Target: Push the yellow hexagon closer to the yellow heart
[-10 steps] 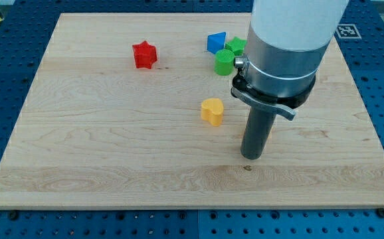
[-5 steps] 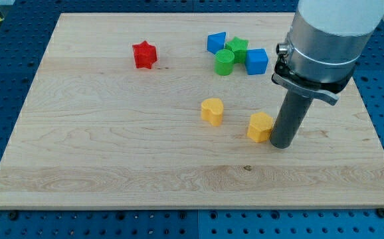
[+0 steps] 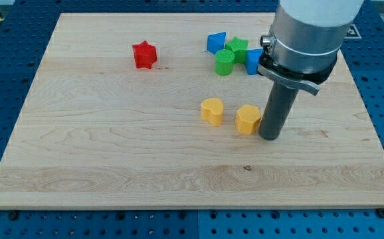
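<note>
The yellow hexagon [image 3: 248,119] lies on the wooden board just right of the yellow heart [image 3: 212,111], with a small gap between them. My tip [image 3: 268,136] stands on the board against the hexagon's right side, touching or almost touching it. The rod rises from there to the arm's grey body at the view's top right.
A red star [image 3: 144,54] lies at the upper left of the middle. A cluster at the top holds a blue block [image 3: 216,42], a green star [image 3: 238,46], a green cylinder [image 3: 224,62] and a blue cube [image 3: 252,60] partly hidden by the arm.
My tip moved from below the heart's right to the hexagon's right side, then slid left. The hexagon moved left and a little up, closer to the heart.
</note>
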Available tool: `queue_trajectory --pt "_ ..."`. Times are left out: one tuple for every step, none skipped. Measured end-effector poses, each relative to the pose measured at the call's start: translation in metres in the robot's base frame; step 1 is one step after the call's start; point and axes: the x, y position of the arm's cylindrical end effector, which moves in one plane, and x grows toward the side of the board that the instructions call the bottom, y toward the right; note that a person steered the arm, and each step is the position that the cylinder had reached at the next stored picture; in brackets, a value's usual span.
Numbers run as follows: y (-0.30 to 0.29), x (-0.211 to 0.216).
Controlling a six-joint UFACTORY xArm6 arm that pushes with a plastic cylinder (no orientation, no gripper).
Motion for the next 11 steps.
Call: queue_trajectory --pt "0.0 0.0" --pt "-0.003 -0.001" --pt "-0.018 -0.007" --pt "-0.032 -0.013" --pt "-0.044 -0.02" --pt "-0.045 -0.019" --pt "-0.039 -0.018" --pt "-0.035 -0.032" --pt "-0.032 -0.049" --pt "-0.022 -0.052" --pt "0.004 -0.073"
